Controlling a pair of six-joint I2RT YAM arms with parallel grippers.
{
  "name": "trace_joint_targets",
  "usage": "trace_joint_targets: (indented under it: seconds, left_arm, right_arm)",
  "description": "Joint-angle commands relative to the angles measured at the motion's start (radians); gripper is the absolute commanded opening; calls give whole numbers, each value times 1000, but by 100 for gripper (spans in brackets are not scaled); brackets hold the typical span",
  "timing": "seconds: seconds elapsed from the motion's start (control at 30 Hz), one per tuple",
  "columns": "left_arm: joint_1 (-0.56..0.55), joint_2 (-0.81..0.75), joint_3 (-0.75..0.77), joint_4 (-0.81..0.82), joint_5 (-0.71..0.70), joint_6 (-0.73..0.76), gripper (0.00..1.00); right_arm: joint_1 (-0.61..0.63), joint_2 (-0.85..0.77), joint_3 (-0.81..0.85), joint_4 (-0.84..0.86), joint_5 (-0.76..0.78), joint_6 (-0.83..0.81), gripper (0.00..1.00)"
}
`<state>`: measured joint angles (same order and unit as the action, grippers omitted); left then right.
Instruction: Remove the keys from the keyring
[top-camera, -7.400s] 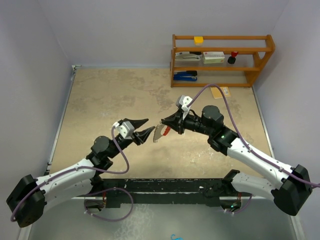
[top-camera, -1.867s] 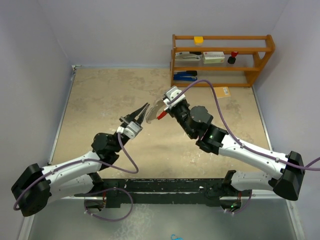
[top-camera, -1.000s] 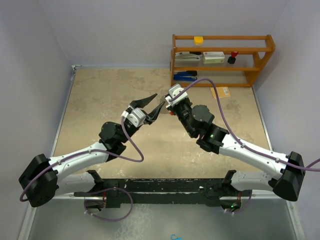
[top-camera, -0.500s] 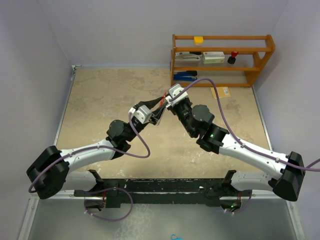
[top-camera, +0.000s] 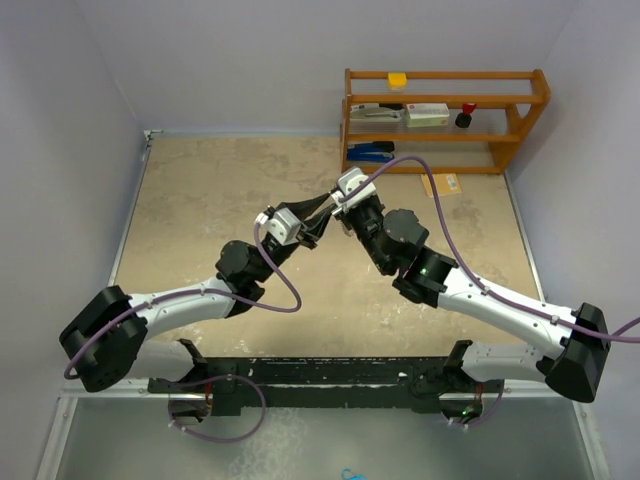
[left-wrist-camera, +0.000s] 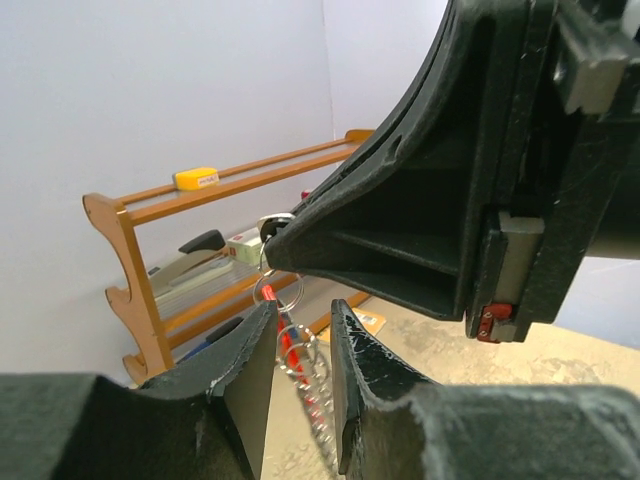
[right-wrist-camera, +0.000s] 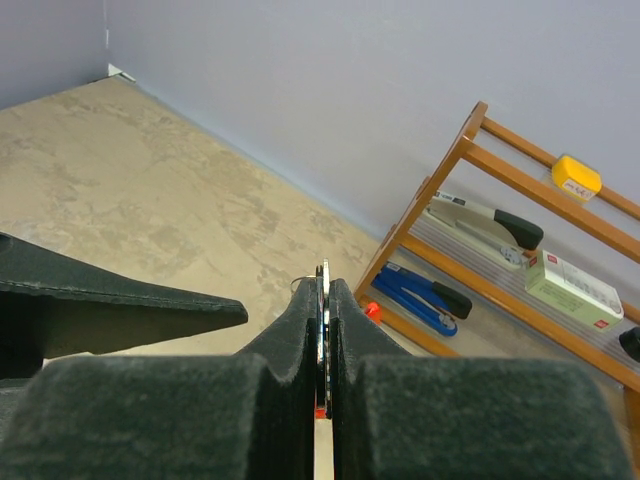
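Here, the right gripper (right-wrist-camera: 322, 282) is clamped shut on the thin silver top of the keyring (left-wrist-camera: 290, 348). Its red strip and chain hang between the narrowly parted fingers of the left gripper (left-wrist-camera: 303, 308); whether they pinch it is unclear. Everything hovers before the wooden shelf (top-camera: 445, 74), near its left end.
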<state>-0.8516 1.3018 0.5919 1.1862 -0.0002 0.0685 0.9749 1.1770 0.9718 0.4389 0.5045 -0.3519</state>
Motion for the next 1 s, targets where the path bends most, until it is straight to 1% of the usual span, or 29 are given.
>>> trace_joint_targets:
  seconds: [0.0,0.2,0.37,0.97]
  left_arm:
    - [-1,4,28,91,50,-55,25]
    - [-3,33,38,111,71,-74,25]
    - [-5,52,43,110,60,-67,25]
    - [-12,73,39,115,-26,49,24]
  right_arm:
    - [3,-11,19,60,-8,8,0]
    - [4,-13,19,57,-11,10,0]
    - [4,-20,17,56,-19,18,0]
    - [4,-30,5,47,-36,37,0]
